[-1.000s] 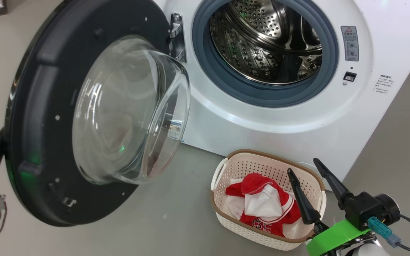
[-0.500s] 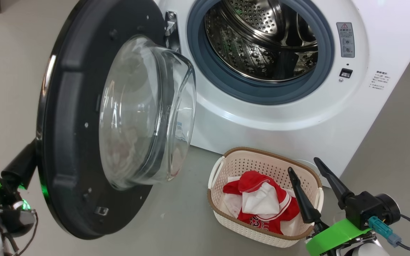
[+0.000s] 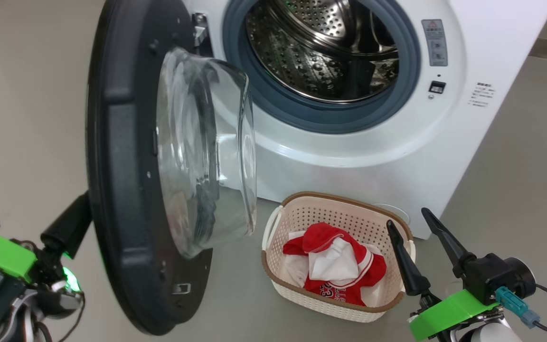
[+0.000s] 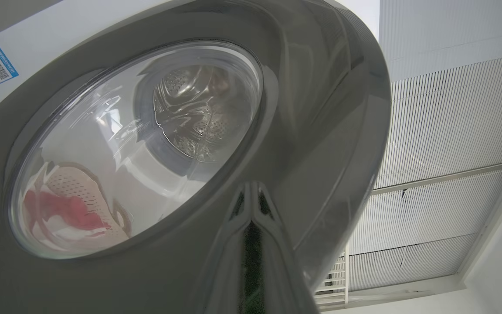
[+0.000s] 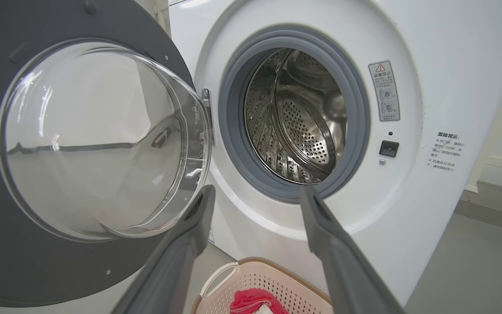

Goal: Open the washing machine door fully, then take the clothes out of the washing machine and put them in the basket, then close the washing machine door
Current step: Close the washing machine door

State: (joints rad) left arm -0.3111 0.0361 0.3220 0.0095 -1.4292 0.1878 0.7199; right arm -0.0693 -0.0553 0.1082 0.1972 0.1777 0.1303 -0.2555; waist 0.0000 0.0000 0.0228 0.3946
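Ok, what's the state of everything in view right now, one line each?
washing machine door: part open, unlatched, about edge-on to the head view.
washing machine: mouth uncovered, no clothes seen in the visible part of the drum.
clothes: heaped in the basket.
basket: upright on the floor before the machine.
left gripper: shut, fingers against the door's outer face.
right gripper: open, empty, beside the basket.

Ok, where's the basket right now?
Head view, lower centre: the basket sits on the floor before the washing machine, between its open door and the right gripper.
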